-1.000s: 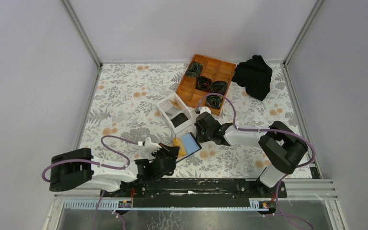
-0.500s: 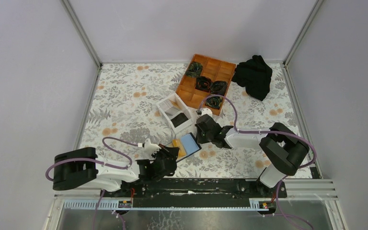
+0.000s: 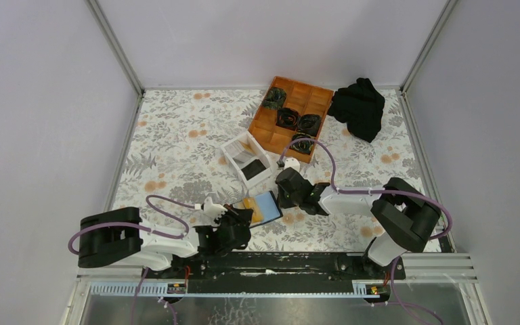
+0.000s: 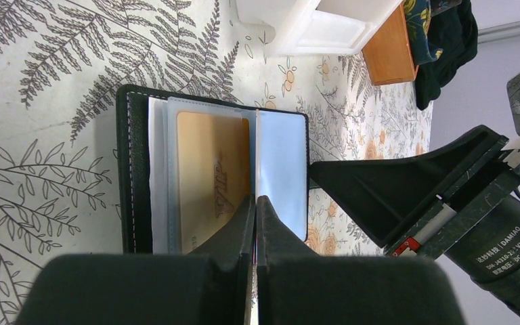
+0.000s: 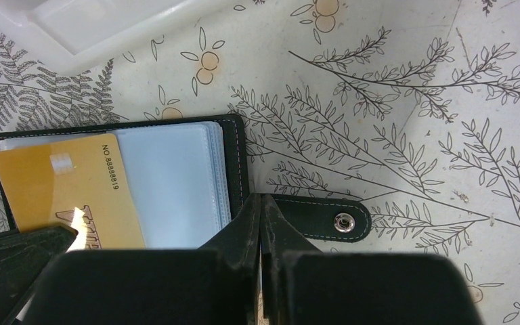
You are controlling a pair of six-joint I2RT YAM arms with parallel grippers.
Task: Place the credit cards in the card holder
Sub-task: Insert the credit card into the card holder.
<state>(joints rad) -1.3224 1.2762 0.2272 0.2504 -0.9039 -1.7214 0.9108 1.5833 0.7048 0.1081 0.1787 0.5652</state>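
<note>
Seating the orange-tan card (image 4: 210, 176) — the left arm sits nearer.
It is held on edge over the open card holder (image 4: 127, 169), its long axis running straight away from the left gripper (image 4: 255, 200), whose jaws are pressed together on its near end. The right gripper (image 5: 262, 198), closed on nothing, rests by the strap tab (image 5: 325, 218) — all just nearward of the white box (image 3: 247, 159).

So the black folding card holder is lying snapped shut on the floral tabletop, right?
No. The black folding card holder lies open, not snapped shut: the right wrist view shows its clear sleeves spread, with an orange-tan plastic card over them. It does lie on the floral tabletop.
</note>
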